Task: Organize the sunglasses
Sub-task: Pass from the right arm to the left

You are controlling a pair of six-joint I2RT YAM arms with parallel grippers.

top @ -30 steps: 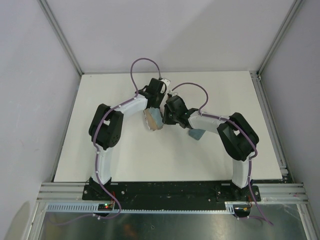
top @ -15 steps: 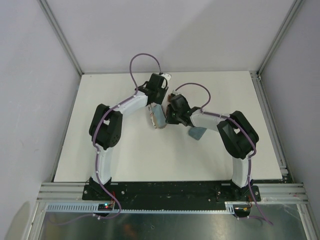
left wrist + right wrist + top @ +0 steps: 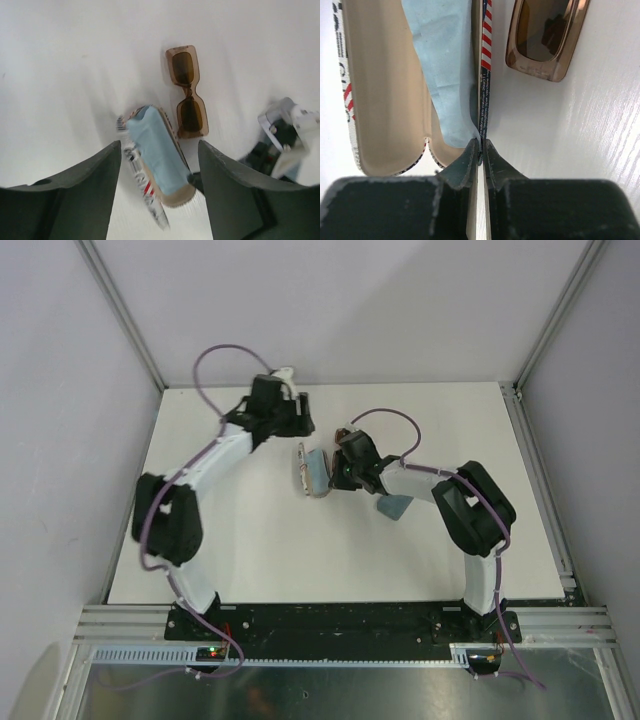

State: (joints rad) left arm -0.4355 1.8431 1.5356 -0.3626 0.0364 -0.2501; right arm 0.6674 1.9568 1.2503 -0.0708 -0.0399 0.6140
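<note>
Right gripper [image 3: 481, 146] is pinching the right rim of the open case [image 3: 380, 85], seemingly a blue cloth [image 3: 442, 60] inside and brown sunglasses [image 3: 187, 90] lying beside it, while left gripper [image 3: 159, 150] is hovering with fingers wide.

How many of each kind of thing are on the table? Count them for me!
sunglasses: 1
case, open: 1
blue cloth, inside it: 1
grey-blue thing, half hidden: 1
Total: 4
</note>
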